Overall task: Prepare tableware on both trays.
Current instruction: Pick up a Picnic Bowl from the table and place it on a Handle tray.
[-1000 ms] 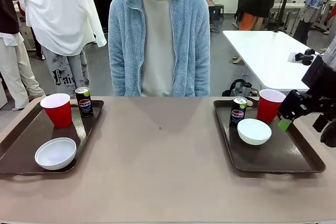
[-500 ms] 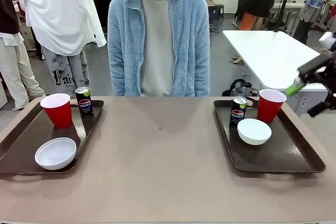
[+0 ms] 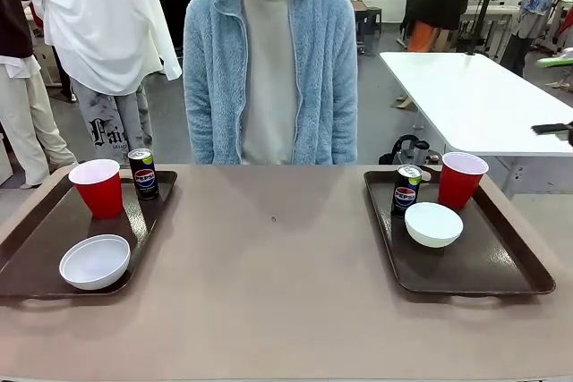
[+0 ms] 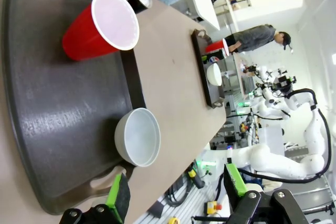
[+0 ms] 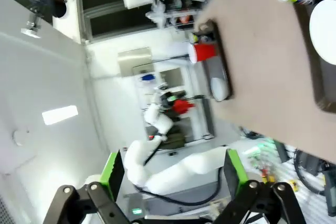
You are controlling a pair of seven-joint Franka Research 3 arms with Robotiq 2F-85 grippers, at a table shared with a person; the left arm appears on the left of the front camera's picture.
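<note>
Brown trays (image 3: 501,261) each hold cup, bowl, can — both grippers (image 4: 173,195) (image 5: 170,177) gape empty.

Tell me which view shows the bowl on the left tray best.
The left wrist view: the bowl sits close and large on the tray, its inside plainly empty. The front view shows it whole but smaller, near the tray's front edge. The right wrist view shows it far off, tiny and blurred.
</note>
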